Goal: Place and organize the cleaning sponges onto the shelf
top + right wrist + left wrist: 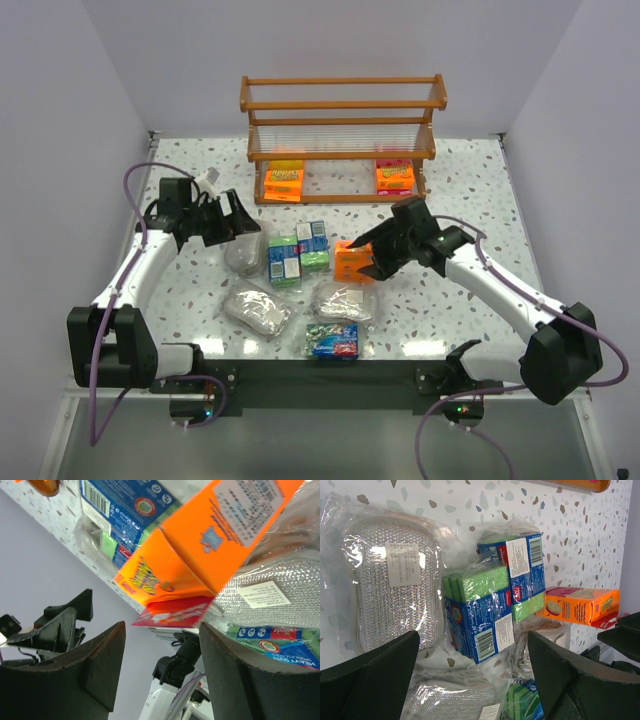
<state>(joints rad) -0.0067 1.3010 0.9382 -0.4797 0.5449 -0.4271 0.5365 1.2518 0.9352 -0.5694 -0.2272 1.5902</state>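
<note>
As things stand on the shelf (342, 105): only two orange packs (285, 181) are on it, on the bottom tier, one near each end.
Waiting on the table (480, 200): seven packs, three green-and-blue packs (297, 252), three silver, one orange.
Right claw (161, 630): partly open and closing, a finger on each side of the last orange pack (200, 545), not squeezing.
Left claw (472, 640): wide open over a silver pack (395, 580), holding nothing.
How far: I think barely begun, with most packs left to put away.

silvery pack (243, 257) partly hidden under left gripper (240, 231) in top view; orange pack (192, 550) cut off by top edge in right wrist view.
</note>
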